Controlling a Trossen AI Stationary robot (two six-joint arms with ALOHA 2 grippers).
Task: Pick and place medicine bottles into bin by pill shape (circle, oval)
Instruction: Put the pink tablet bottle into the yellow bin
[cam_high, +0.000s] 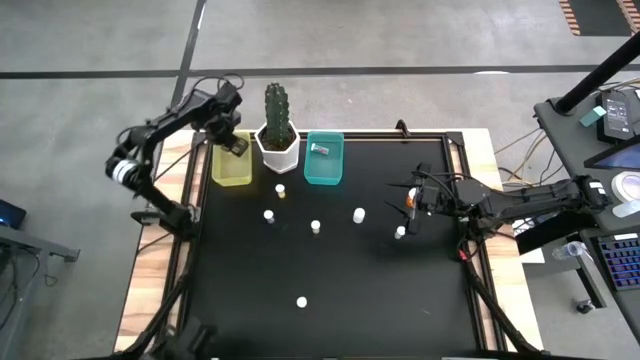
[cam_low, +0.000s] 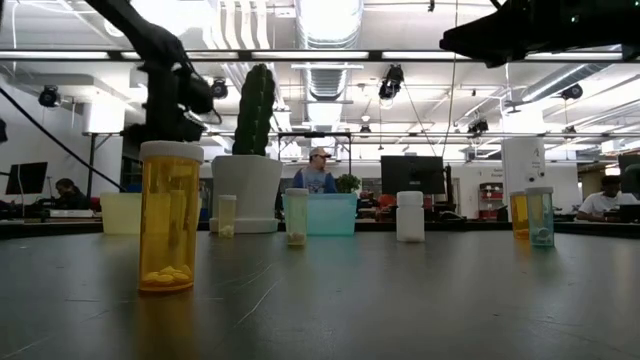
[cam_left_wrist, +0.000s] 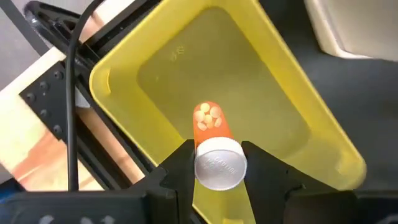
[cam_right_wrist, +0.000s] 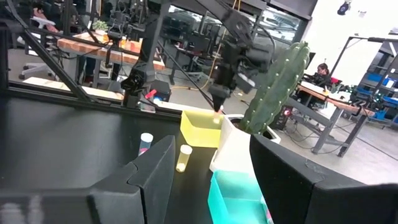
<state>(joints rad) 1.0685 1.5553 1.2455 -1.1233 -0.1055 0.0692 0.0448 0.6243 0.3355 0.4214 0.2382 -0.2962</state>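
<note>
Because small, rigid and probably light, with smooth round plastic walls likely to slip, best gripped across the body just below the cap. Left tool (cam_left_wrist: 217, 163) clamped on one orange bottle (cam_left_wrist: 212, 140), white cap toward the wrist, pale round-looking pills visible inside, poised over the yellow bin (cam_left_wrist: 124, 62). Right tool (cam_high: 412, 200) parked above the surface (cam_high: 380, 300) at the right edge, fingers parted and holding nothing. Remaining medicine bottles (cam_high: 315, 227) scattered upright mid-surface, one lying in the teal bin (cam_high: 324, 172). Cactus pot (cam_high: 278, 150) between the bins.
</note>
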